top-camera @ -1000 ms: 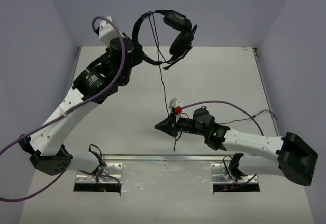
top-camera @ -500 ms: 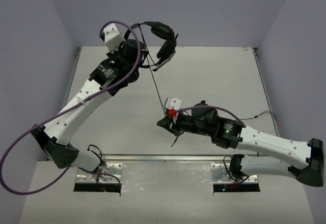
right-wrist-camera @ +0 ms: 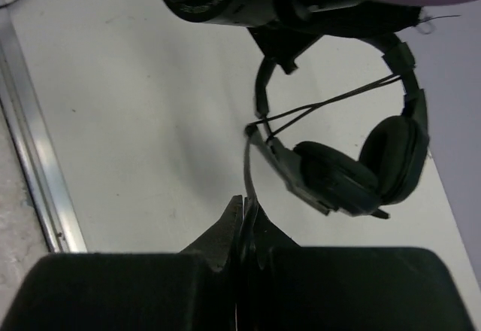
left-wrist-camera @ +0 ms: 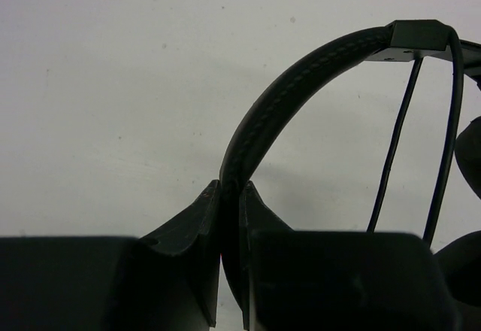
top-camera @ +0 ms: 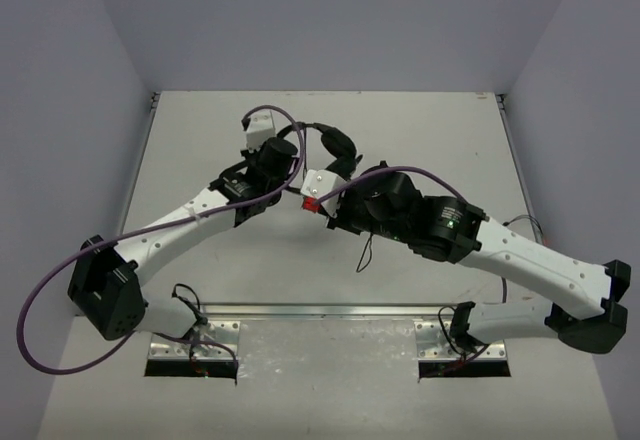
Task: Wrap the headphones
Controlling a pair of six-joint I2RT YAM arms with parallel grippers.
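The black headphones [top-camera: 337, 143] hang in mid-table between the two arms. My left gripper [top-camera: 297, 182] is shut on the curved headband [left-wrist-camera: 301, 68]; the jaws [left-wrist-camera: 231, 189] pinch its padded strip. Thin cord strands [left-wrist-camera: 391, 150] cross the arch of the headband. My right gripper [top-camera: 330, 212] sits right beside the headset and is shut on the thin black cord [right-wrist-camera: 248, 162] just below an ear cup [right-wrist-camera: 338, 177]. The second ear cup [right-wrist-camera: 394, 158] is behind the first. The cord's free end [top-camera: 365, 252] dangles under the right wrist.
Purple robot cables [top-camera: 60, 270] loop off both arms. A metal rail [top-camera: 330, 312] runs along the table's near edge; it also shows in the right wrist view [right-wrist-camera: 34, 165]. Grey walls close the table on three sides.
The left arm has brought the headphones down from high at the back to mid-table. The right gripper has moved up along the cord, close to the headset.
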